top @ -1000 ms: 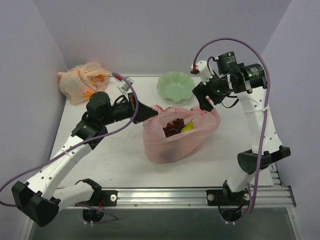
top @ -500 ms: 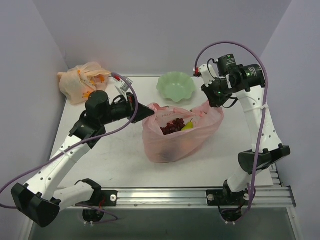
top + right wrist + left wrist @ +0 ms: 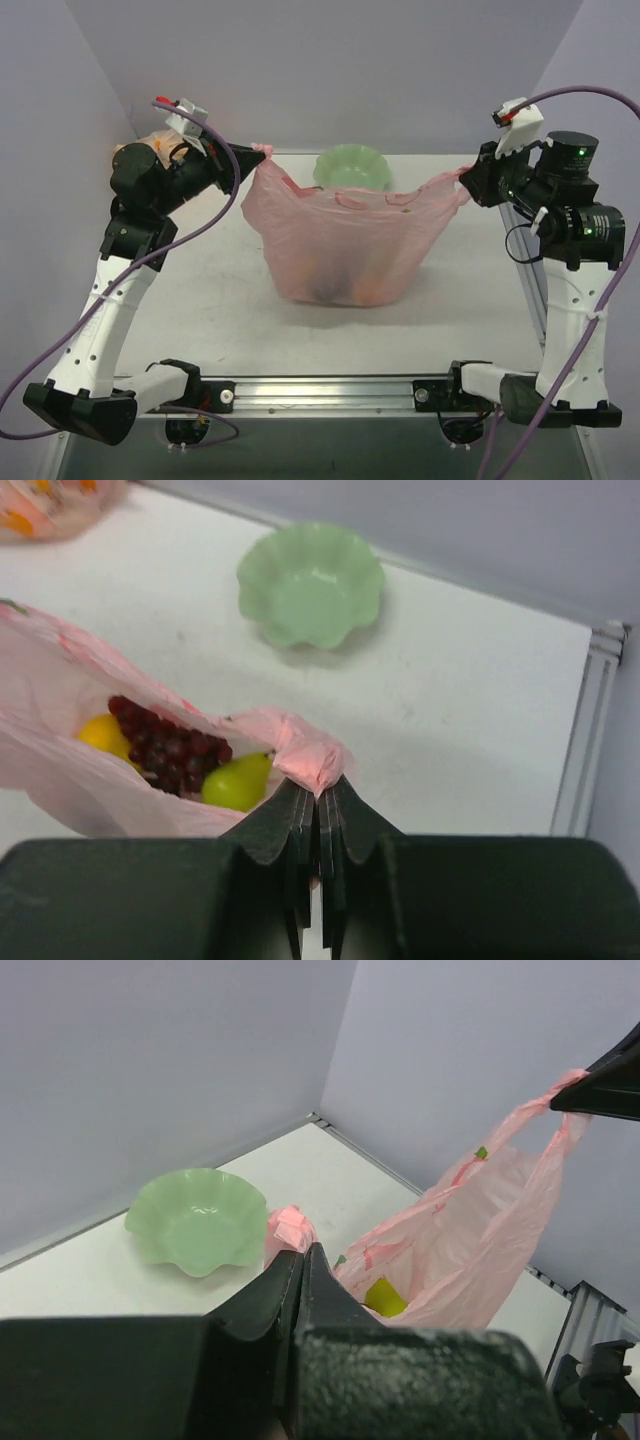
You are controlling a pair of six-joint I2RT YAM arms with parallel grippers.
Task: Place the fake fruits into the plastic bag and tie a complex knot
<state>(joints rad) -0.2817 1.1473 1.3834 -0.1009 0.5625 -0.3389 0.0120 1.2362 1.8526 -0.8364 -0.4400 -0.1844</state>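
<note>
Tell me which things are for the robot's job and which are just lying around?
For the job: pink plastic bag, with grapes, yellow-green pear and yellow fruit inside.
Just lying about: green bowl, tied orange bag.

The top camera sits high behind the near edge of the tabletop (image 3: 200,320) and looks down and forward, as far as the back wall (image 3: 330,70). It is the most distant view and takes in the whole scene. The left wrist camera looks from very near along the left gripper (image 3: 304,1252), across the tabletop toward a far corner of the walls. The right wrist camera looks steeply down past the right gripper (image 3: 318,788). All three views share the plastic bag (image 3: 340,240) and the green bowl (image 3: 350,165).
</note>
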